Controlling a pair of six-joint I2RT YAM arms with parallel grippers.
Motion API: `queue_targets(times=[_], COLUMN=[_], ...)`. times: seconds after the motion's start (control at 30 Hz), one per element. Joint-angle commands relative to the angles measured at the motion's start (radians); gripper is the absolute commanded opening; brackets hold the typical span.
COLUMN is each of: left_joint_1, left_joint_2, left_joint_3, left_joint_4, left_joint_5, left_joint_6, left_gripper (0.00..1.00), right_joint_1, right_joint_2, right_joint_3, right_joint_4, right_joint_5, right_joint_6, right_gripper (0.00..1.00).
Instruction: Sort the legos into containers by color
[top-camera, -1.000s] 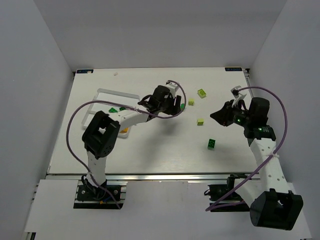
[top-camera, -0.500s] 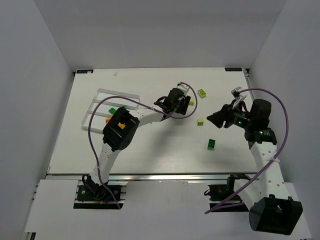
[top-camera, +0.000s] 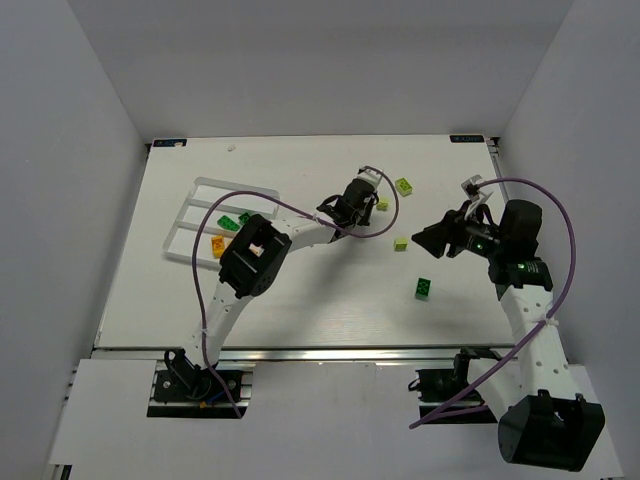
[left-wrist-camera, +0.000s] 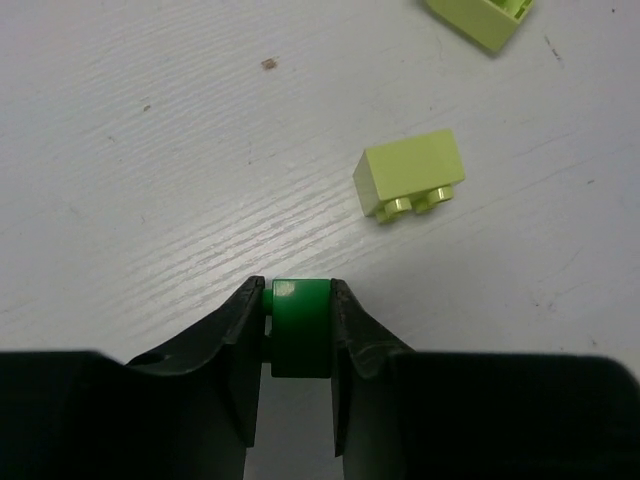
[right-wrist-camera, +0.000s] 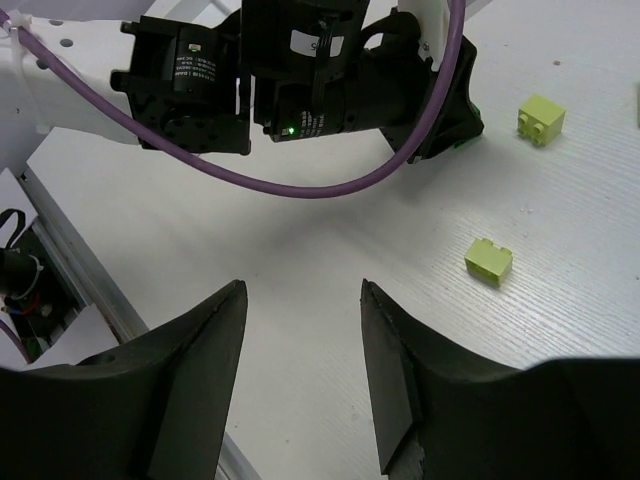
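Observation:
My left gripper (left-wrist-camera: 300, 290) is shut on a dark green lego (left-wrist-camera: 300, 325) just above the table. It shows in the top view (top-camera: 366, 206) at mid-table. A pale lime lego (left-wrist-camera: 410, 172) lies just ahead of it, and another (left-wrist-camera: 480, 15) lies farther off. In the top view, pale lime legos lie on the table (top-camera: 383, 204), (top-camera: 403, 186), (top-camera: 400, 243), and a dark green lego (top-camera: 423, 288) lies nearer the front. The clear tray (top-camera: 236, 185) at the left holds green (top-camera: 228, 222) and orange (top-camera: 218, 245) legos. My right gripper (top-camera: 420, 238) (right-wrist-camera: 300, 287) is open and empty above the table.
The left arm's wrist and purple cable (right-wrist-camera: 300, 80) fill the top of the right wrist view, beside two pale lime legos (right-wrist-camera: 489, 260), (right-wrist-camera: 541, 118). White walls enclose the table on three sides.
My left gripper has moved right, away from the tray, toward the pale lime legos. The right arm has barely shifted.

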Motion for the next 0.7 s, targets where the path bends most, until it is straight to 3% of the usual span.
queue_targets(times=[0.0,0.03,0.17,0.27,0.37,0.43,0.57,0.63,0.67], left_joint_1=[-0.005,-0.005,0.006,0.020,0.058,0.101,0.195,0.251,0.268], left_joint_2=[-0.038,-0.044,-0.130,-0.280,-0.478,-0.611,-0.768,-0.808,-0.834], left_joint_3=[0.013,0.007,-0.073,-0.201,-0.347,-0.412,-0.550,-0.622,-0.639], left_joint_4=[0.018,0.016,0.041,0.068,0.063,0.038,-0.077,-0.102,-0.121], left_joint_5=[-0.004,-0.006,-0.006,-0.006,-0.066,-0.081,-0.125,-0.132,-0.132], left_joint_6=[-0.005,-0.003,-0.002,-0.034,-0.060,-0.074,-0.077,-0.074,-0.074], left_gripper=[0.21,0.14,0.06,0.03,0.00,0.00,0.00,0.00,0.00], right_joint_1=[0.006,0.006,0.009,0.010,0.016,0.021,0.042,0.050,0.052], right_joint_2=[-0.020,-0.023,-0.017,-0.013,0.012,0.026,0.040,0.040,0.040], right_joint_3=[-0.006,-0.007,-0.012,-0.016,-0.018,-0.010,-0.015,-0.016,-0.018], right_joint_4=[0.040,0.042,0.042,0.037,0.007,-0.004,-0.012,-0.012,-0.013], right_joint_5=[-0.032,-0.033,-0.038,-0.035,-0.051,-0.056,-0.030,-0.035,-0.044], right_joint_6=[0.012,0.009,0.008,-0.006,-0.046,-0.078,-0.116,-0.129,-0.159], right_gripper=[0.55,0.55,0.56,0.57,0.73,0.74,0.59,0.35,0.08])
